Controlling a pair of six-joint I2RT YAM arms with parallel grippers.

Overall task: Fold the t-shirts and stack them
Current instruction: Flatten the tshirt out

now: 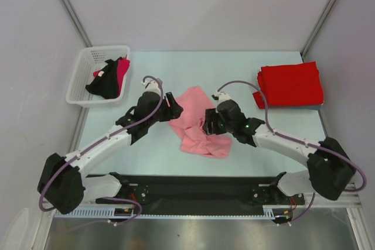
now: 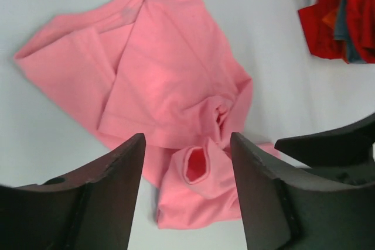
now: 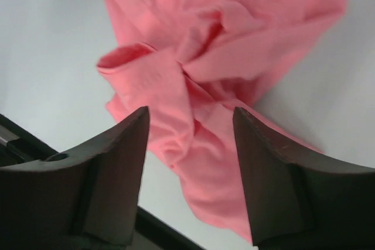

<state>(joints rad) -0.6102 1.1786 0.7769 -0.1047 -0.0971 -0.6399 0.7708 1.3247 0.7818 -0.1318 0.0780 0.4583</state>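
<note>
A light salmon pink t-shirt lies crumpled in the middle of the table, with a sleeve opening facing up. My left gripper hovers at its left edge. In the left wrist view it stands open over the bunched sleeve, gripping nothing. From the right side my right gripper hangs over the shirt. Its jaws are open above twisted folds of the pink cloth. Folded bright red t-shirts are stacked at the back right and show in the left wrist view too.
A white lattice basket at the back left holds black and magenta cloth. The black base rail runs along the near table edge. Grey walls close in the table on three sides.
</note>
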